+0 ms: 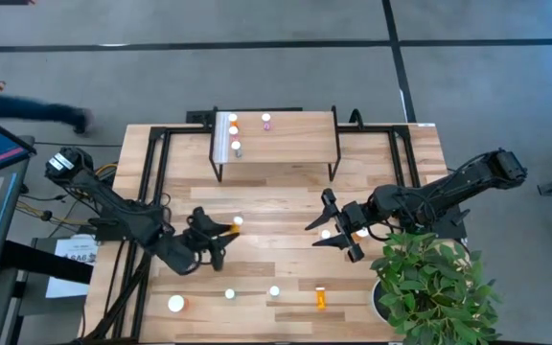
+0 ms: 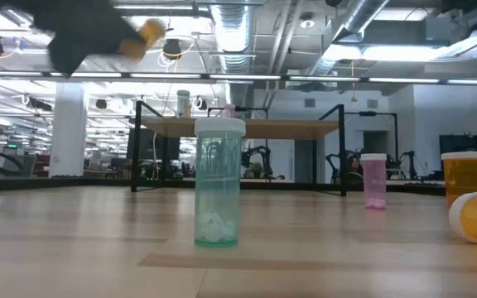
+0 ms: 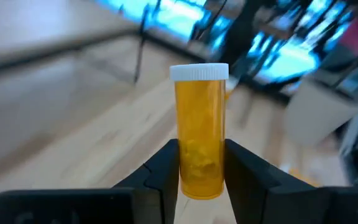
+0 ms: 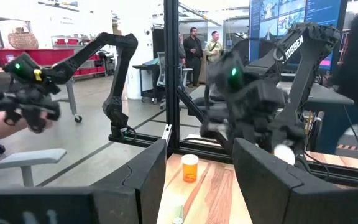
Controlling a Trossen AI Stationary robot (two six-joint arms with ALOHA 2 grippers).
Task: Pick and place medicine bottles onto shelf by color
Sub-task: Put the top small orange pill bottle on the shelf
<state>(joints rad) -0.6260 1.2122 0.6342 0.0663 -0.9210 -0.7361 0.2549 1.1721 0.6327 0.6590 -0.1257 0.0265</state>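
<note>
My left gripper [image 1: 220, 233] hangs above the table's left middle, shut on an orange medicine bottle [image 3: 200, 134] with a white cap; the low view shows it blurred, high over the table [image 2: 150, 33]. My right gripper [image 1: 329, 228] is open at the right middle, high over the table. A white-capped bottle [image 1: 326, 233] stands on the table far below its fingers, with no touch visible. The shelf [image 1: 290, 144] stands at the far middle and carries three bottles on its left part [image 1: 235, 132] and a pink one [image 1: 266, 121]. More bottles stand on the near table: pale green [image 2: 218, 182], pink [image 2: 374, 180], orange [image 2: 465, 178]. My left gripper pinches the orange bottle's lower body [image 3: 200, 177] between its two fingers [image 3: 166, 171], one on each side. The fingers come from the table's left. The bottle is lifted clear of the table, and its capped end [image 3: 199, 73] sticks out beyond the fingers.
One orange bottle lies on its side near the table's near edge [image 1: 320, 299]. Two pale green ones [image 1: 229, 294] and a wide-capped orange one [image 1: 175, 304] stand close by. A potted plant [image 1: 429, 287] fills the near right corner. Black frame bars run along the far edge.
</note>
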